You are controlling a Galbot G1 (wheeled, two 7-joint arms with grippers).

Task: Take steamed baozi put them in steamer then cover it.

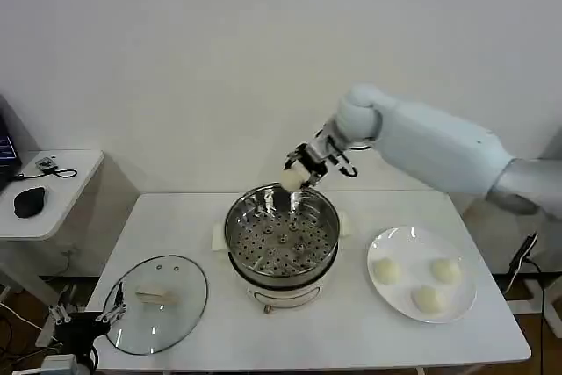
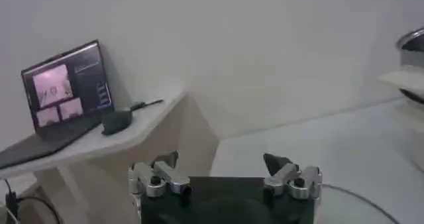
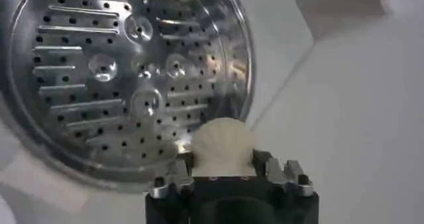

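Right tool (image 1: pixel 298 173) pinching baozi (image 1: pixel 291 179) over steamer (image 1: pixel 282 236) | left tool (image 2: pixel 225 179) spread | white table (image 1: pixel 351 322) | plain white wall (image 1: pixel 219 41)

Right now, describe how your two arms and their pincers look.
The right arm has a smooth white shell with a rounded joint, turning grey near the shoulder. Its wrist is black and silver with thin dark cables. The right pincer has a black body and silver metal finger mounts with screws. The left pincer is built the same: black block, silver brackets, dark fingertips.
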